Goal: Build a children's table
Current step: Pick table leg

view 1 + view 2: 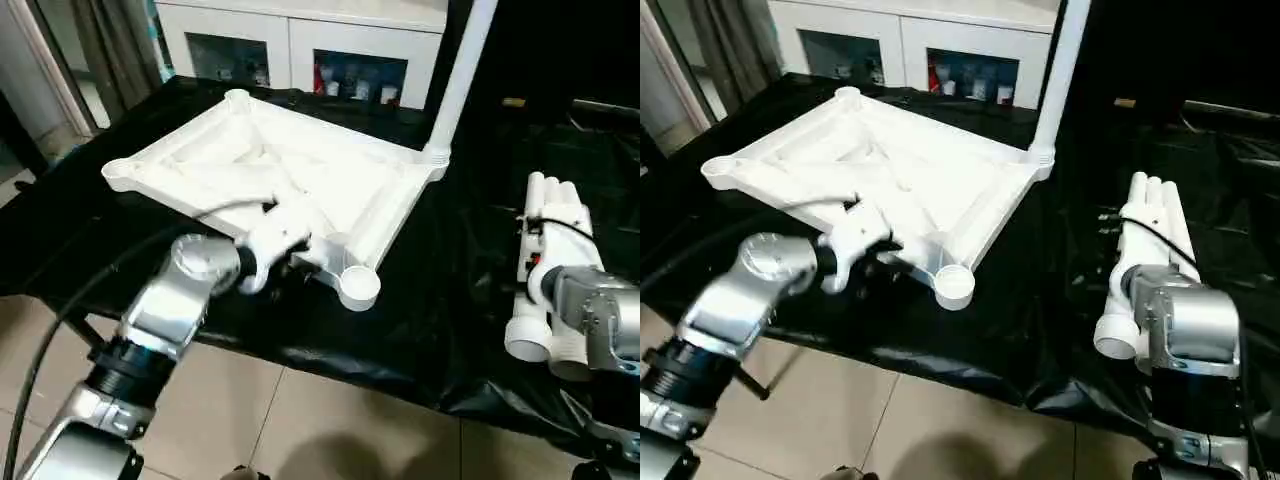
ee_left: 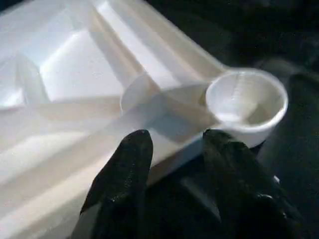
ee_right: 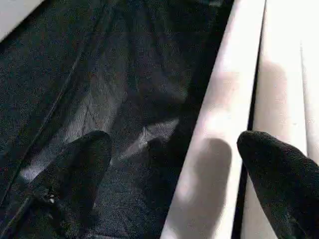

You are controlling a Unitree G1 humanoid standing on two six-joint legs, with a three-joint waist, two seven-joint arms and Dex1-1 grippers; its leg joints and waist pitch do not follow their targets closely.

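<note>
The children's table top (image 1: 250, 150) lies upside down on the black cloth, ribbed underside up. One white leg (image 1: 460, 70) stands upright in its far right corner socket. Three more legs (image 1: 1150, 230) lie side by side on the cloth at the right. My left gripper (image 2: 177, 142) is at the top's near rim, just left of the empty near corner socket (image 2: 246, 99), fingers apart with their tips against the rim wall. My right gripper (image 3: 174, 142) is open wide above the lying legs, one finger (image 3: 79, 164) over the cloth, the other (image 3: 279, 169) past the leftmost leg.
The black-cloth work table (image 1: 440, 300) ends in a near edge just below the table top, with tiled floor (image 1: 300, 420) beneath. A white cabinet (image 1: 300, 40) with glass doors stands behind. A black cable (image 1: 60, 320) trails along my left arm.
</note>
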